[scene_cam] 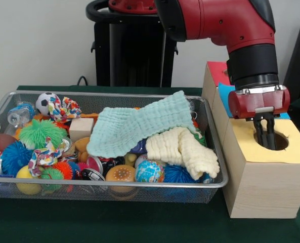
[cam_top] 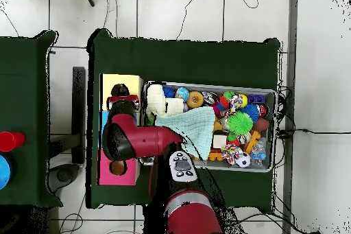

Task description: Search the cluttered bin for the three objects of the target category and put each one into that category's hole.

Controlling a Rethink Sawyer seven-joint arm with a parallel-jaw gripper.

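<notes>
Gripper (scene_cam: 264, 135) poised over the yellow-topped box (scene_cam: 271, 174), fingertips dipped into its round hole (scene_cam: 272, 139); fingers close together, nothing seen between them.

Wire-mesh bin (scene_cam: 210, 183) sits just beside the box, at its nine o'clock in the front view. Two polka-dot cloth bundles show: one (scene_cam: 63, 108) at the bin's eleven o'clock by the soccer ball (scene_cam: 45, 101), one (scene_cam: 44, 154) at eight o'clock among spiky balls. Third not found, possibly under the mint cloth (scene_cam: 139, 126).

Judged handling: light, soft, compressible, not fragile. Pinch the knot's bulk, not loose tails.

Look: white fabric, red, blue, yellow and orange dots, knotted.
</notes>
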